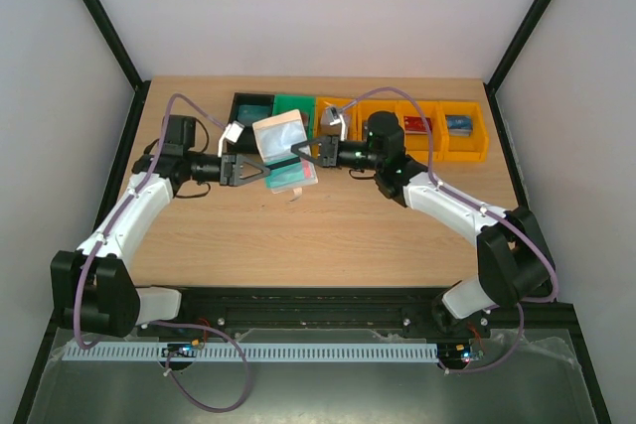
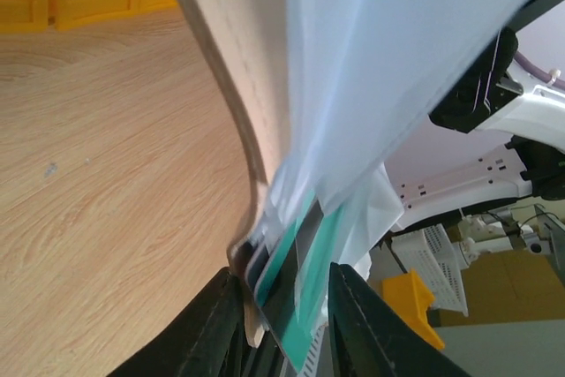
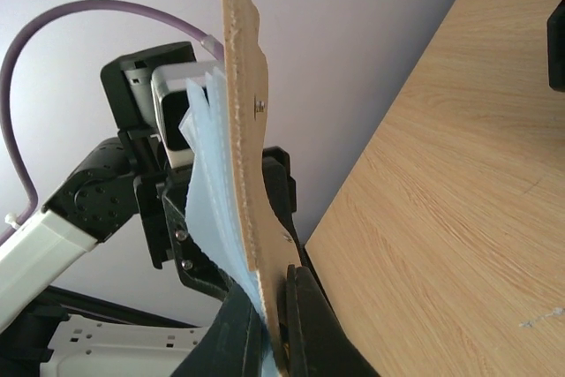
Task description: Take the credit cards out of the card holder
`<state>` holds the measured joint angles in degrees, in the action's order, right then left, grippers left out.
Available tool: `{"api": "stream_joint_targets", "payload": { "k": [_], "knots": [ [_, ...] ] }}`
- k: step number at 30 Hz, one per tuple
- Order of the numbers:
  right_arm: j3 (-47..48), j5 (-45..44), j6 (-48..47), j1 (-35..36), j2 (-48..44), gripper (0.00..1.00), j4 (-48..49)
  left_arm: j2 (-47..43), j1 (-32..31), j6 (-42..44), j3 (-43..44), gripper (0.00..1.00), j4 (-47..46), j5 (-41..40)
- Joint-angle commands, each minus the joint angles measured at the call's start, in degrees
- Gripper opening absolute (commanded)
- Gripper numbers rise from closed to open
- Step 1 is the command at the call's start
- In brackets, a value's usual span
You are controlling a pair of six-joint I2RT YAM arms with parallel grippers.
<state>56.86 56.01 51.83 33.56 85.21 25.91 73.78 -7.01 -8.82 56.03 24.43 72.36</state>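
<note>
The card holder (image 1: 278,134) hangs in the air between my two grippers, above the middle of the table. Its tan inner cover (image 2: 238,59) and pale blue sleeves (image 2: 371,59) take up the upper middle of the left wrist view. A teal credit card (image 2: 311,293) sticks out of a sleeve at the holder's lower corner, seen from above as a teal patch (image 1: 290,178). My left gripper (image 2: 287,333) (image 1: 260,168) stands slightly open around that corner and the card. My right gripper (image 3: 274,306) (image 1: 301,152) is shut on the holder's cover edge (image 3: 243,130).
A row of bins stands along the table's far edge: black (image 1: 252,106), green (image 1: 293,104) and several orange ones (image 1: 465,141). A red item (image 1: 416,124) and a blue item (image 1: 458,124) lie in two orange bins. Bare wood (image 1: 328,235) lies nearer the arm bases.
</note>
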Motion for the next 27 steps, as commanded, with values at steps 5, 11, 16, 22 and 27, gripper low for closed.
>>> {"api": "stream_joint_targets", "payload": {
  "k": [5, 11, 16, 22, 27],
  "knots": [
    [2.18, 1.31, -1.52, 0.80, 0.32, 0.02, -0.96, -1.60, 1.37, 0.03, 0.86, 0.27, -1.04, 0.16],
    [2.20, 1.24, -1.35, 0.80, 0.40, 0.02, -0.89, -1.71, 1.51, 0.38, 0.33, 0.17, -0.61, 1.09],
    [2.12, 1.22, -0.03, 0.48, 0.39, 0.02, 0.72, -1.88, 1.23, 0.70, -0.69, 0.15, -0.53, 3.64],
    [1.59, 1.29, 1.97, -0.25, 0.07, 0.02, 2.83, -1.84, 0.82, 0.82, -1.04, 0.17, -0.43, 4.09],
    [1.50, 1.06, 2.02, -0.66, -0.38, 0.02, 2.65, -1.80, 0.68, 0.82, -1.10, 0.05, -0.34, 4.31]
  ]
}}
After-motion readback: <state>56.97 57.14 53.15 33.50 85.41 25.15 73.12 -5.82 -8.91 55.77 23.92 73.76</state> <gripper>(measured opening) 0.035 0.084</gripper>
